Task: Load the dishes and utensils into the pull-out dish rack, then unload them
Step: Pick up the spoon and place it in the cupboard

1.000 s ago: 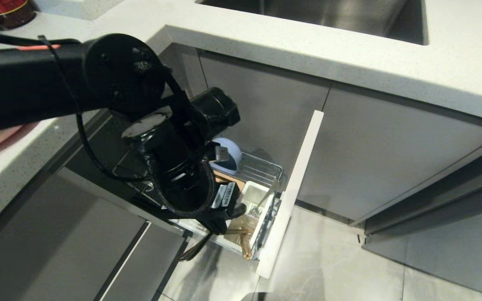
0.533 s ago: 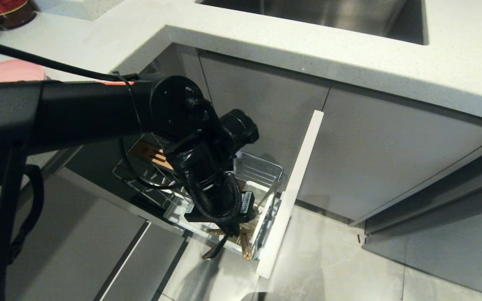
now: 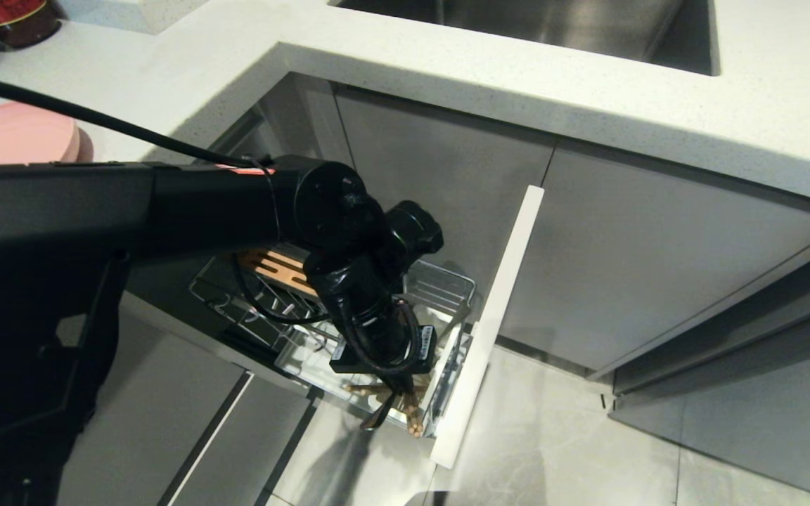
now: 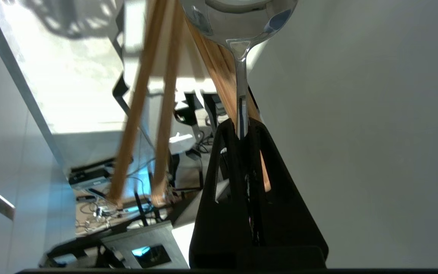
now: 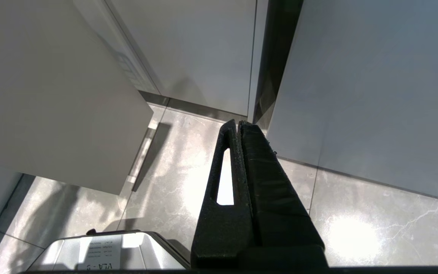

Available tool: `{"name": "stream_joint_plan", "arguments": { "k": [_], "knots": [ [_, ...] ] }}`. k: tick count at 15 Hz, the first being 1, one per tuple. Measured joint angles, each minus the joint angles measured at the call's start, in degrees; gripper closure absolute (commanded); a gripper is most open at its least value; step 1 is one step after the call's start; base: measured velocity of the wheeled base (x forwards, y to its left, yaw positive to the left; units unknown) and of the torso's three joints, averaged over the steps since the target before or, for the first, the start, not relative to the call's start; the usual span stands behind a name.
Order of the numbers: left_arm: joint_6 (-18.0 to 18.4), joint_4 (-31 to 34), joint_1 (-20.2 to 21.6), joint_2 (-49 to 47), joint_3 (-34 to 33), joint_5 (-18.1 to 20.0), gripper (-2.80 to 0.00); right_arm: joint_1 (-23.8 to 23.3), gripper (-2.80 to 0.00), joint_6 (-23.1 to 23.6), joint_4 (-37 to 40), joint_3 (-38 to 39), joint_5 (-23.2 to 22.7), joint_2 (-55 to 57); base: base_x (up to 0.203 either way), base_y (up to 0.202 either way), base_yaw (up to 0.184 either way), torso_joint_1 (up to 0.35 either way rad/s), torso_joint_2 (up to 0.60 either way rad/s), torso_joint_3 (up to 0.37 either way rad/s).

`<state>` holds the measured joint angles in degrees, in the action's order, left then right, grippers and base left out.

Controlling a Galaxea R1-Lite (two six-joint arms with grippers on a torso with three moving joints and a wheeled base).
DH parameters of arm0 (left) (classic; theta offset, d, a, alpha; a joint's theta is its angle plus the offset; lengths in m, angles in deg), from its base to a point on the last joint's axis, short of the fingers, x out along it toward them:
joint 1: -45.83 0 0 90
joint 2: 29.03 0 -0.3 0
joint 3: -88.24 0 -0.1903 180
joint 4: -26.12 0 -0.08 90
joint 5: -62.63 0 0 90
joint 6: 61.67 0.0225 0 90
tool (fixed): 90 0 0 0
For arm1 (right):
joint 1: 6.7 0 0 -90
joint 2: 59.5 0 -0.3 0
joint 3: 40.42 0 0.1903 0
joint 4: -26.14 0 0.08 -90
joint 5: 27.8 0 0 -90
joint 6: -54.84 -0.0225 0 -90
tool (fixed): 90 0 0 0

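Metal spoon (image 4: 242, 57) beside wooden chopsticks (image 4: 143, 99), upright in rack (image 3: 440, 288).

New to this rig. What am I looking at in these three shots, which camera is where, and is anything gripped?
It is a two-armed wheeled robot in a kitchen. The wide shot comes from its head camera, looking down at a pull-out dish rack drawn out from under the white countertop. The other two come from cameras behind each wrist.

The left gripper reaches into the rack's front end and is shut on the handle of a metal spoon. Wooden chopsticks stand beside it. A pink plate lies on the counter.

The right gripper is shut, holds nothing, and hangs over the floor tiles.
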<state>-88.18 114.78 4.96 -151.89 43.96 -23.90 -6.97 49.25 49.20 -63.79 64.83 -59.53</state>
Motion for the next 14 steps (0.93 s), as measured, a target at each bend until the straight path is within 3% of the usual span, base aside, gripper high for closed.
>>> {"name": "stream_joint_plan", "arguments": {
  "k": [14],
  "knots": [
    [1.7, -6.5, 2.5, -3.2, 0.1, 0.6, 0.00, 0.0, 0.00, 0.0, 0.0, 0.0, 0.0, 0.0, 0.000, 0.000, 0.000, 0.000, 0.00, 0.000]
  ]
}}
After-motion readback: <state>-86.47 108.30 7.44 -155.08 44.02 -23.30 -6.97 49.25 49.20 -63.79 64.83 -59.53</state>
